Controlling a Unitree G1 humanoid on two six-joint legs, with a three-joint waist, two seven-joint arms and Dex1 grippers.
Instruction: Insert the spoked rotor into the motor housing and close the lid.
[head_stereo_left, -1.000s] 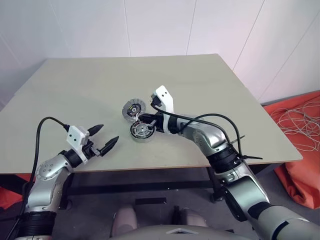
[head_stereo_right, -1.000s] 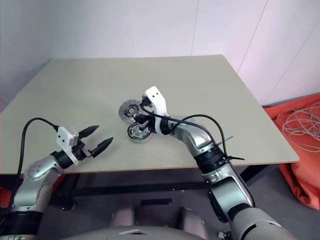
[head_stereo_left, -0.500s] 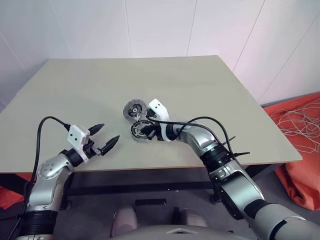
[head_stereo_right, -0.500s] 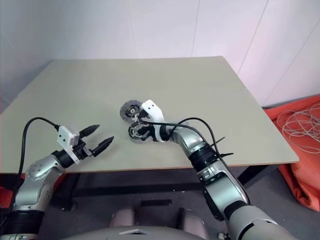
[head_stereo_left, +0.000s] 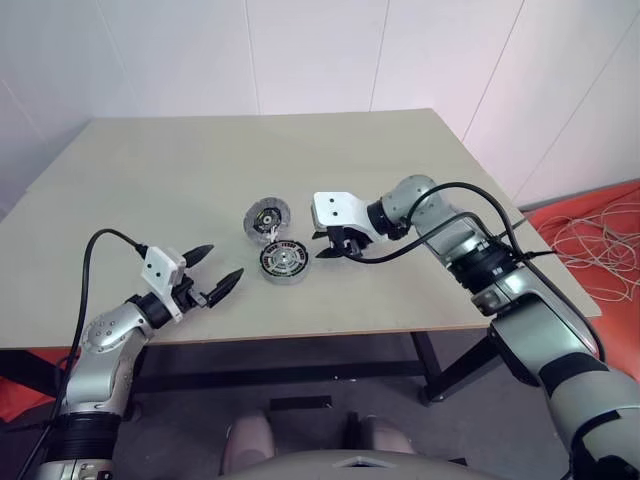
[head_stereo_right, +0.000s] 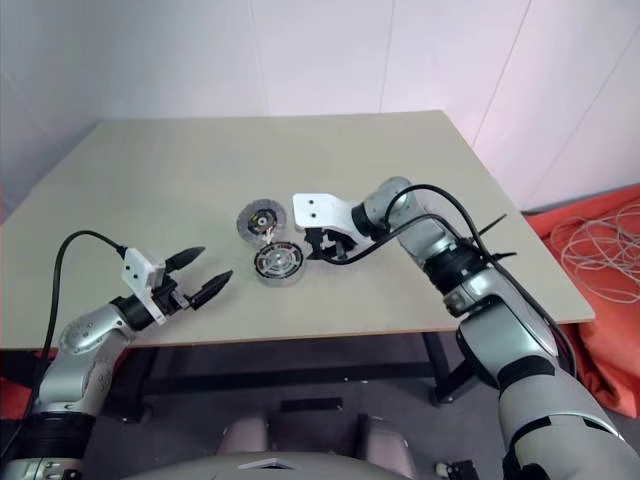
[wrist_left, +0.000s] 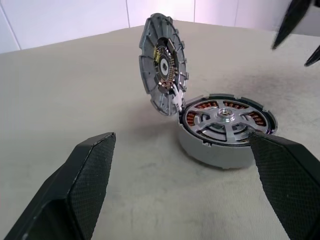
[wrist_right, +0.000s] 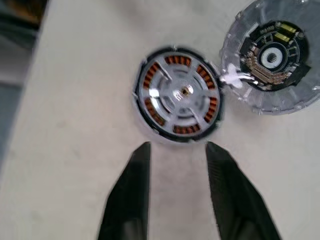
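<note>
The motor housing (head_stereo_left: 281, 260) sits mid-table, its copper windings ringing a silvery centre. Inside it lies the spoked rotor (wrist_right: 180, 95), its silver spokes over the coils. The lid (head_stereo_left: 267, 217) is just behind the housing; in the left wrist view the lid (wrist_left: 163, 65) stands tilted up against the housing's rim with its dark inner ring showing. My right gripper (head_stereo_left: 333, 250) hovers just right of the housing, open and holding nothing, pointing down at it. My left gripper (head_stereo_left: 222, 262) is open near the table's front left, aimed at the housing (wrist_left: 225, 127).
The beige table (head_stereo_left: 150, 180) has bare room around the parts. Its front edge runs just below my left gripper. Beyond the table's right side an orange cloth (head_stereo_left: 600, 260) with white cables lies on the floor.
My right gripper was shut at the housing; it has let go, opened, and drawn back to the right. The rotor stays in the housing. The left arm has not moved.
</note>
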